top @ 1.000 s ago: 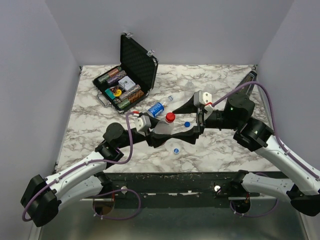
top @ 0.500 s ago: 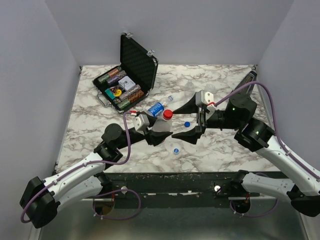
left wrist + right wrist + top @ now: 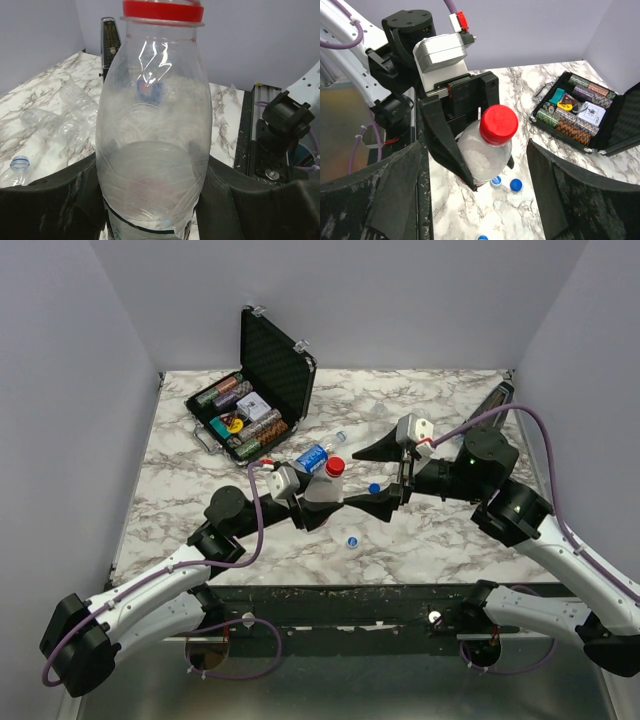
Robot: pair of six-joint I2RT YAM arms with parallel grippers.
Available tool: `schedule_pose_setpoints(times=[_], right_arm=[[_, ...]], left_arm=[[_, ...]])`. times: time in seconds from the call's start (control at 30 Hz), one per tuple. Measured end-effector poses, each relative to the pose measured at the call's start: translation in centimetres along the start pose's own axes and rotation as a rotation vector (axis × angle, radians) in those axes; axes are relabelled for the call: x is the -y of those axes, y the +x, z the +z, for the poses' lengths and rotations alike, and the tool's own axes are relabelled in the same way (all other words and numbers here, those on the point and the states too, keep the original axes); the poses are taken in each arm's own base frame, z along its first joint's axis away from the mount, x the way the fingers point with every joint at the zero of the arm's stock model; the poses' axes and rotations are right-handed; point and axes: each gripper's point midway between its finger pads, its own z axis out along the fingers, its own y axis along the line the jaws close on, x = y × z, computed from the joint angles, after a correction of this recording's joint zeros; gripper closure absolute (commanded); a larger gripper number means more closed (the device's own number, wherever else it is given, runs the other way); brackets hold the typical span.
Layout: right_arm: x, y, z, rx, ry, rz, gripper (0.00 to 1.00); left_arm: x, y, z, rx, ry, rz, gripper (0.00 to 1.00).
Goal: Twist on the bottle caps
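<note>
My left gripper (image 3: 318, 502) is shut on a clear bottle (image 3: 325, 490) and holds it nearly upright above the table. In the left wrist view the bottle (image 3: 152, 140) fills the middle, with a black finger pressed on each side. A red cap (image 3: 335, 468) sits on its neck, also seen as the red cap (image 3: 498, 124) in the right wrist view. My right gripper (image 3: 378, 478) is open, its fingers (image 3: 380, 200) spread wide on either side of the bottle (image 3: 482, 160) without touching it. Loose blue caps (image 3: 515, 185) lie on the marble below.
A blue-labelled bottle (image 3: 315, 457) lies behind the held one. An open black case of poker chips (image 3: 250, 405) stands at the back left. More clear bottles (image 3: 60, 120) lie on the table. Another blue cap (image 3: 352, 540) is near the front edge.
The left gripper has shifted the bottle a little and kept it at about the same height. The right gripper has drawn back slightly to the right and stays open.
</note>
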Motion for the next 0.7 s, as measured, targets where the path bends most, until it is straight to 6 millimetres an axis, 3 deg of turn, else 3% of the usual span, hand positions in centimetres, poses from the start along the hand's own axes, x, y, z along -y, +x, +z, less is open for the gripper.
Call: schedule_pose_setpoints(times=[0.43,0.7], right_arm=[[-0.2,1.0,1.2,-0.021,-0.050,0.021,0.08],[-1.1,0.9,1.1,-0.016,-0.095,0.030,0.08]], left_arm=[[1.5,0.1,0.1,0.000,0.093,0.004,0.37],[0.9,0.0,0.2,-0.006,0.059,0.000,0.37]])
